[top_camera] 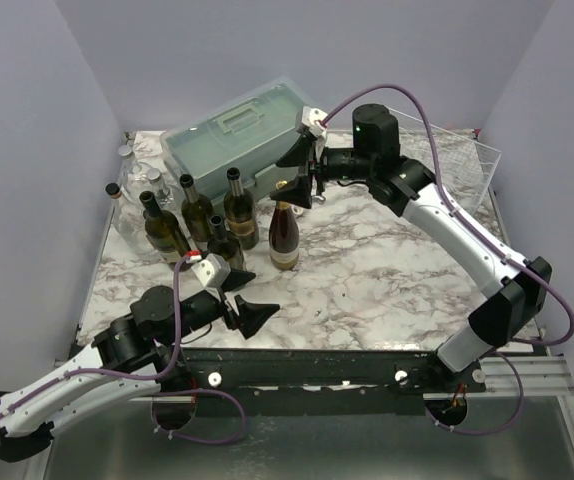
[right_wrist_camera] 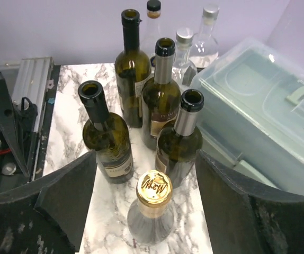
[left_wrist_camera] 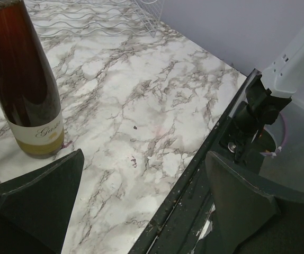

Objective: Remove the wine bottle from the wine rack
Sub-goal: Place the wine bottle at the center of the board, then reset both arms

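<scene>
The wine bottle [top_camera: 285, 238], dark amber with a gold cap and a cream label, stands upright on the marble table, off the wine rack [top_camera: 459, 150], the white wire grid at the back right. My right gripper [top_camera: 291, 176] hovers over the bottle's top. In the right wrist view the gold cap [right_wrist_camera: 154, 187] sits between my open fingers [right_wrist_camera: 67, 203] with a gap on each side. My left gripper [top_camera: 253, 315] rests open near the front edge with nothing in it. Its wrist view shows the bottle [left_wrist_camera: 27, 84] at the left and the rack [left_wrist_camera: 88, 18] beyond.
A pale green toolbox [top_camera: 239, 135] stands at the back, just behind the right gripper. Several green and clear bottles [top_camera: 189, 220] cluster left of the wine bottle, close to it [right_wrist_camera: 160, 100]. The table's front edge [left_wrist_camera: 194, 174] runs by the left gripper.
</scene>
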